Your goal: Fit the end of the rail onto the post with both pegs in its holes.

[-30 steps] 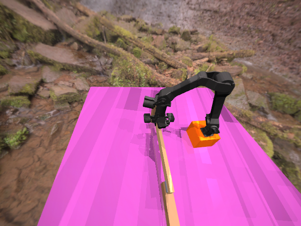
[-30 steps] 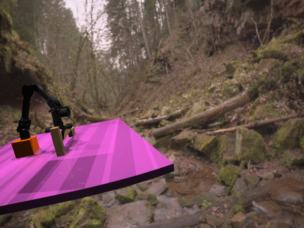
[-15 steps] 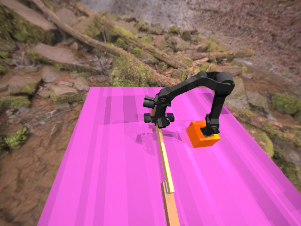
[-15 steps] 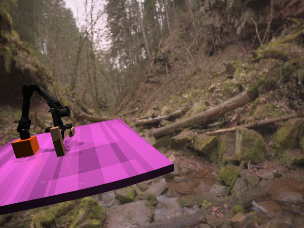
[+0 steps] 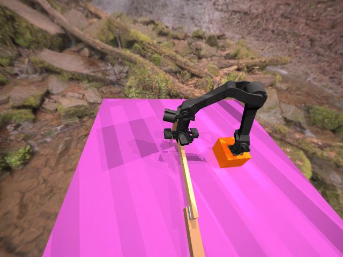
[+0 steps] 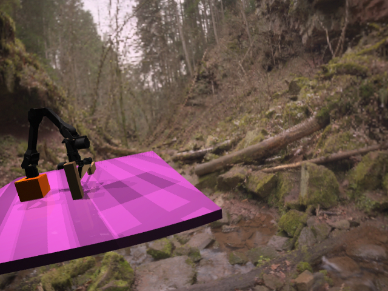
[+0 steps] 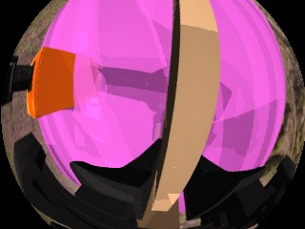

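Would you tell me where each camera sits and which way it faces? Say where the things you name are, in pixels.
Top: above the table (image 5: pixel 133 193) (image 6: pixel 140 200) (image 7: pixel 129 124), slanting down; shows arm (image 5: pixel 210 99) (image 6: pixel 57 120) (image 7: pixel 21 76) and gripper (image 5: pixel 181 139) (image 6: pixel 79 165) (image 7: pixel 170 143).
Exterior: beyond a table edge, looking across; shows both.
Wrist: by the gripper, facing past its fingers; arm's foot at left.
Top and wrist share the rail (image 5: pixel 186 174) (image 6: pixel 84 170) (image 7: pixel 195 86) and orange block (image 5: pixel 228 159) (image 6: pixel 33 189) (image 7: pixel 54 81).

Mossy boulders (image 6: pixel 317 184), fallen logs (image 6: pixel 263 145), bare trees, pale sky behind magenta tabletop (image 5: pixel 133 193) (image 6: pixel 175 200) (image 7: pixel 129 29)

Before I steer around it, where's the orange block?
In the top view, the orange block sits right of the rail, under the arm's base.
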### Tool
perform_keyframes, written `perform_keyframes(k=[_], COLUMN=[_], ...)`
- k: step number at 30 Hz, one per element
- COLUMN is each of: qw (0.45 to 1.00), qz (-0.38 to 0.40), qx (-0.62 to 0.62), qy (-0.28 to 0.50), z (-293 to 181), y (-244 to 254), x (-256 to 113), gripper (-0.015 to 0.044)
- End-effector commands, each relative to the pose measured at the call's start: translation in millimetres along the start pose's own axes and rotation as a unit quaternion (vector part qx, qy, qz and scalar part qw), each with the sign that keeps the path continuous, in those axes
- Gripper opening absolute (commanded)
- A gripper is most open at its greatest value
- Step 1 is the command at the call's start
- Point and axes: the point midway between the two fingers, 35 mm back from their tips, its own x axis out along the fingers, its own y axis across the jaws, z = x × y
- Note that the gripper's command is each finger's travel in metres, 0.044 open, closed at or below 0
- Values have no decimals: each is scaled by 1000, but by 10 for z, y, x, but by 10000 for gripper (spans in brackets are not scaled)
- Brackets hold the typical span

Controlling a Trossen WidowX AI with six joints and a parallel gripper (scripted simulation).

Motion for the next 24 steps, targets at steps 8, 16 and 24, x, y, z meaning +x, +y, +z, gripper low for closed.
perform_keyframes(k=[8,16,24], qw=[1000,1000,1000], qz=[-2,-2,-2], qx=[1,1,1], qy=[4,4,4], z=[-48,-58,-76], y=[-9,-9,-10], x=[-20,-11,-4], gripper=[0,0,0])
